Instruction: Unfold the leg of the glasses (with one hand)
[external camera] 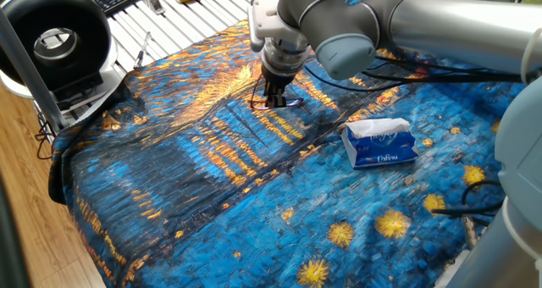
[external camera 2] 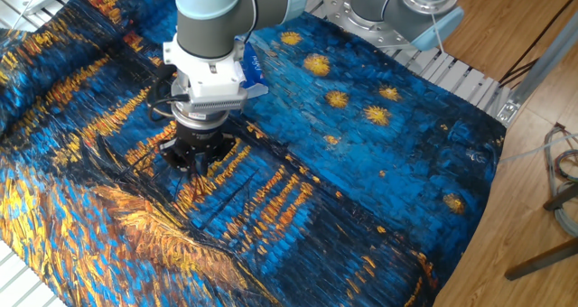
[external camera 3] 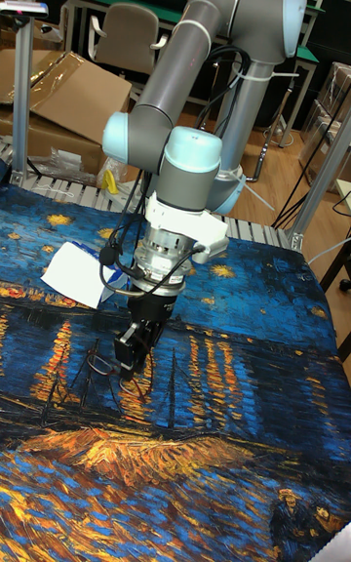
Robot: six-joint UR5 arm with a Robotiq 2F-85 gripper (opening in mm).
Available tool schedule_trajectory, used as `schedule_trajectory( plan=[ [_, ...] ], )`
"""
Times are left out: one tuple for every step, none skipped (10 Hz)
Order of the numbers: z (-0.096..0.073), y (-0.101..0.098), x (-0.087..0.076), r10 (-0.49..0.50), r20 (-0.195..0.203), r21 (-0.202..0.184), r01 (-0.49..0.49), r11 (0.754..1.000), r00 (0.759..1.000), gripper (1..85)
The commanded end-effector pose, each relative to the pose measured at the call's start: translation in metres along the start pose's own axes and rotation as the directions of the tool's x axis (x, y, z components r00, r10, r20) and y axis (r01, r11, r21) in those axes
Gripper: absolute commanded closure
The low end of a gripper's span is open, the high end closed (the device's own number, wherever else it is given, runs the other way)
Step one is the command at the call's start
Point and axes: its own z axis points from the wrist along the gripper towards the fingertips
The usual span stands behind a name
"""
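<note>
The pincer (external camera 3: 132, 352) is down at the glasses (external camera: 273, 102) on the cloth-covered tabletop (external camera: 212, 203), seemingly clamped on part of the frame, but whether the leg has opened is unclear, so unfolding looks unfinished.

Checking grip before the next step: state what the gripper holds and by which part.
The gripper is down at the glasses on the cloth, fingers close around the frame, but which part it pinches, or whether it grips at all, cannot be told.
</note>
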Motion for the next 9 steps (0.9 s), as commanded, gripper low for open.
schedule_trajectory(
  plan=[
    [0.002, -0.002, 0.0, -0.006, 0.007, 0.003, 0.006, 1.0, 1.0, 52.7],
    [0.003, -0.002, -0.001, -0.01, 0.01, 0.001, 0.01, 1.0, 1.0, 52.0],
    [0.004, 0.001, 0.0, -0.008, 0.009, -0.009, 0.009, 1.0, 1.0, 50.7],
    [0.004, 0.004, 0.005, -0.011, -0.01, -0.021, 0.011, 1.0, 1.0, 49.0],
    [0.004, 0.005, 0.009, -0.009, -0.022, -0.027, 0.008, 1.0, 1.0, 48.3],
    [0.004, 0.008, 0.01, -0.001, -0.021, -0.036, 0.001, 0.999, 1.0, 48.3],
    [0.005, 0.008, 0.011, -0.001, -0.021, -0.036, 0.001, 0.999, 1.0, 48.3],
    [0.005, 0.009, 0.011, -0.001, -0.02, -0.038, 0.0, 0.999, 1.0, 48.3],
    [0.005, 0.011, 0.011, 0.008, -0.02, -0.048, -0.009, 0.999, 1.0, 47.7]
  ],
)
